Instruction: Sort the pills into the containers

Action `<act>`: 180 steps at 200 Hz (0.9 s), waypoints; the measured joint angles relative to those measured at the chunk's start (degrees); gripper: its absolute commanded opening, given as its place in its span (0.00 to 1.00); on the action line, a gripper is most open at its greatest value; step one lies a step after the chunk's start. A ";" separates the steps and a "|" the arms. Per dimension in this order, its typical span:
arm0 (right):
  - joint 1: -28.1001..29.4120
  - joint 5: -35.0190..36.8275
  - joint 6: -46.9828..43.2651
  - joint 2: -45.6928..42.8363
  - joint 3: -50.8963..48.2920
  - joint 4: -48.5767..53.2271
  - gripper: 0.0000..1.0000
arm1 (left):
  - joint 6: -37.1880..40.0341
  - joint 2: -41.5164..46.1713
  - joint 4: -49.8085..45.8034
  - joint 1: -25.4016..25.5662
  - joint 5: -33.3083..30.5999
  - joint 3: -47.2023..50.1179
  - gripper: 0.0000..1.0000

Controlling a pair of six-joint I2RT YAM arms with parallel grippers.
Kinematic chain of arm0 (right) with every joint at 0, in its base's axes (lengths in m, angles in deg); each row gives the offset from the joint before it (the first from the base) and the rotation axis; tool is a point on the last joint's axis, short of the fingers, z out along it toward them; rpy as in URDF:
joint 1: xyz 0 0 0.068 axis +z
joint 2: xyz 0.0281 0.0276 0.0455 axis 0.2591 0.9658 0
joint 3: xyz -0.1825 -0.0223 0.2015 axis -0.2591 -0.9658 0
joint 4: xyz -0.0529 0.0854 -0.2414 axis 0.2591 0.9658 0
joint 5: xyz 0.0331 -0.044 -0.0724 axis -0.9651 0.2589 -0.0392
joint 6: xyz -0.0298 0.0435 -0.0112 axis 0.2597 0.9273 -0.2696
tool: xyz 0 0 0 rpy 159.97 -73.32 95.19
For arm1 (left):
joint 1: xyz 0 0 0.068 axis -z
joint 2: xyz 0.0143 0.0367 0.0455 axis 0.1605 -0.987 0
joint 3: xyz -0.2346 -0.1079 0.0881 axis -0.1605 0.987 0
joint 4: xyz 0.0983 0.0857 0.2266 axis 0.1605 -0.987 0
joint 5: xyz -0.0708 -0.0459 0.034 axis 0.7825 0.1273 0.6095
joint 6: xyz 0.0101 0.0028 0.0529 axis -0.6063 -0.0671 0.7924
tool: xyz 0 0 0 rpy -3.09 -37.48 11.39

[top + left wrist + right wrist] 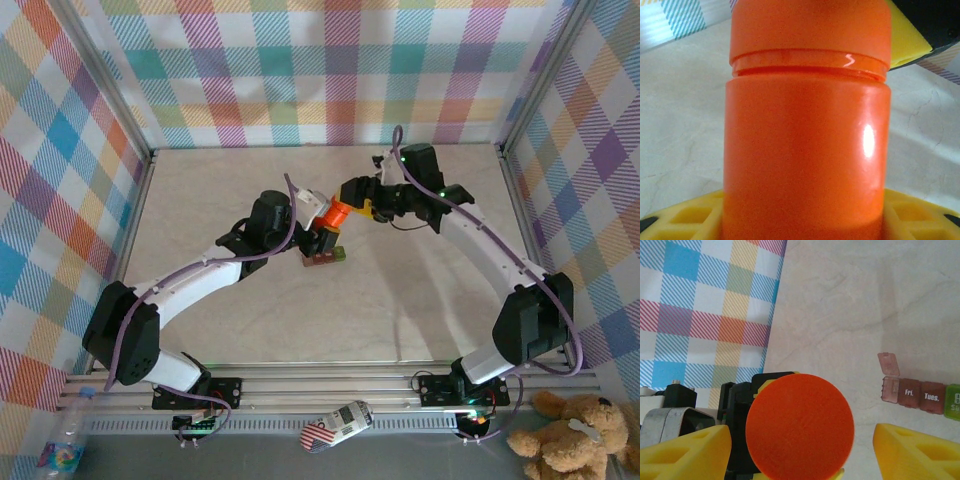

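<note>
Top external view: mid-frame on the desk [200,190], left hand [322,232] clamped on the orange bottle [337,213]. Right hand [362,205] spread either side of its cap [800,427], not gripping. Containers [323,258] lie just below the bottle, one end lid open. Cap on, no pills visible: sorting looks barely begun.

The containers [920,395] are a short strip of 4 tiny joined boxes lying flat on the worktop [840,315], 3 of them red-brown and 1 at the end green. 2 lids read "Fri." and "Tues."; the red-brown end box has its lid flipped up. The strip lies just beside the orange bottle [337,213], on its near side.
</note>
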 measured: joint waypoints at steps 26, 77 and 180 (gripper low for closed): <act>0.57 0.02 0.22 0.50 0.00 -0.07 0.67 | 0.00 0.00 -0.07 0.00 0.11 0.00 0.00; 0.96 -0.79 -0.04 1.64 0.11 -1.29 0.42 | -0.04 -0.02 -0.81 -0.07 0.20 -0.02 0.00; -2.51 -13.00 -15.69 0.94 -5.07 -10.75 0.62 | -2.73 0.00 -0.26 -1.66 7.82 -0.07 0.00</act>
